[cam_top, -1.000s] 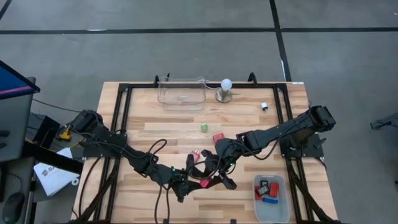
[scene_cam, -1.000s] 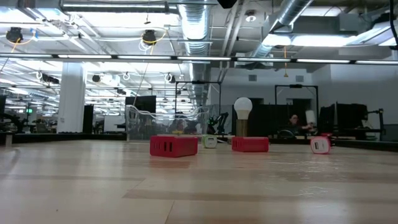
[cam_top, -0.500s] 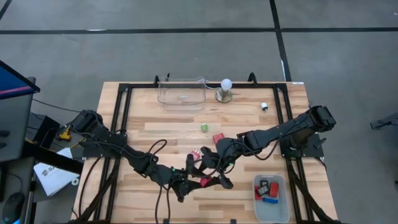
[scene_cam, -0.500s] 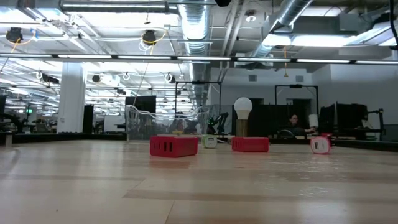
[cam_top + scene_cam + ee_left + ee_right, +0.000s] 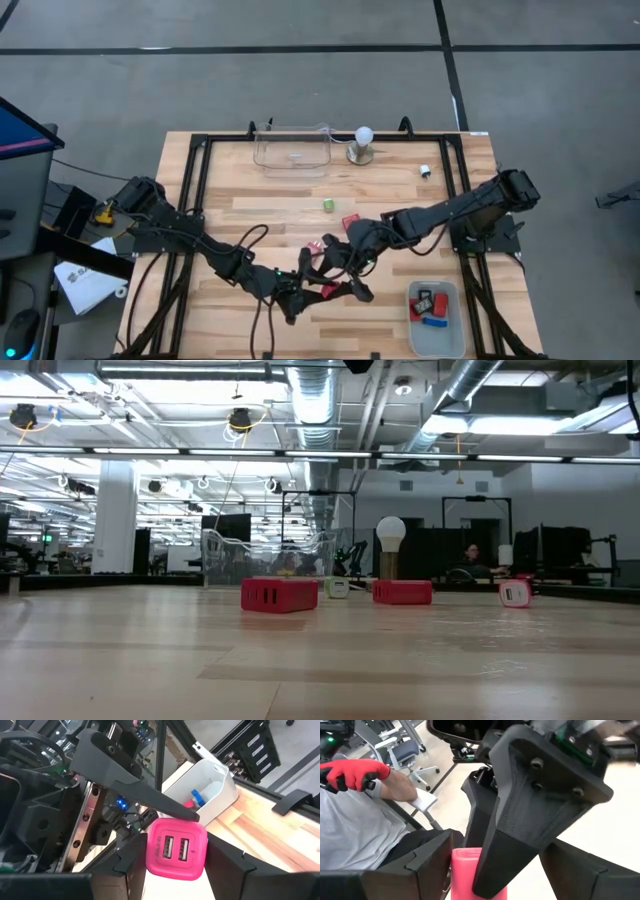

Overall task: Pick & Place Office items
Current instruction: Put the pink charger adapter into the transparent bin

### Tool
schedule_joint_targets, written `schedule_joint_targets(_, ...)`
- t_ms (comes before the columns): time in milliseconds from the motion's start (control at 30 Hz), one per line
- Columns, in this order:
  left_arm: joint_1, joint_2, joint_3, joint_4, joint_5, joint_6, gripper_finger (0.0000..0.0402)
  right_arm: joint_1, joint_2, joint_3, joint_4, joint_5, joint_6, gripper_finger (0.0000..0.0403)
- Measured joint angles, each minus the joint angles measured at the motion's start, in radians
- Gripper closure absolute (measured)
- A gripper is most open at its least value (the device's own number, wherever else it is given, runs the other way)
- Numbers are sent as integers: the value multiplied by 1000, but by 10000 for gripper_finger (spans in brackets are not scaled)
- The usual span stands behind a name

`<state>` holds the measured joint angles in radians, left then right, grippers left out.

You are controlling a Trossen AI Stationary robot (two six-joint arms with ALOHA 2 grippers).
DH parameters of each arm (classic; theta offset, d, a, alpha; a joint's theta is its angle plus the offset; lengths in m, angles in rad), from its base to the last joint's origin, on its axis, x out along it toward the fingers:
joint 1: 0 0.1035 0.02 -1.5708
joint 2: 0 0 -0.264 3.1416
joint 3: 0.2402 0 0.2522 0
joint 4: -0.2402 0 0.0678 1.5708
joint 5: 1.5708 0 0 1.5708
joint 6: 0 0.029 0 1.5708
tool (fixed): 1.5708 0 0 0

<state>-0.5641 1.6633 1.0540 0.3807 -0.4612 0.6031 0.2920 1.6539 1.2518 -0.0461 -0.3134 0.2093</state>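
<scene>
– From above, where are the arms?
– The left gripper (image 5: 312,291) and right gripper (image 5: 345,287) meet near the worktop's (image 5: 260,205) 6 o'clock edge, with a pink block (image 5: 328,292) between them. A white bin (image 5: 436,335) sits at their 4 o'clock, holding red, black and blue pieces.
– And the loose items?
– A red block (image 5: 351,222) and a green piece (image 5: 328,204) lie toward 12 o'clock; a small white piece (image 5: 425,170) lies at 2 o'clock.
– The level view?
– No arms in it; two red blocks rest on the wood, well apart.
– The left wrist?
– Its fingers (image 5: 132,862) are clamped on the pink block, USB ports facing the camera. One finger of the other arm lies across the block's upper edge.
– The right wrist?
– Its fingers (image 5: 422,865) stand wide apart around the block, with a left finger crossing in front. Beyond, a person wears a red glove (image 5: 355,772).
</scene>
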Motion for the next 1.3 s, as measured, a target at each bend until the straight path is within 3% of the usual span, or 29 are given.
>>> schedule_joint_targets(400,-2,0,0,-25,-72,1,246,-9,-10,0,30,-56,75,124)
schedule_joint_targets(733,-4,0,1,-27,-55,-2,247,23,-29,-1,-25,-45,143,123)
schedule_joint_targets(1100,-7,0,0,-28,-56,-7,247,9,-133,0,-100,39,97,123)
schedule_joint_targets(1300,-7,0,0,-44,-71,-10,244,10,-202,-2,-293,193,82,123)
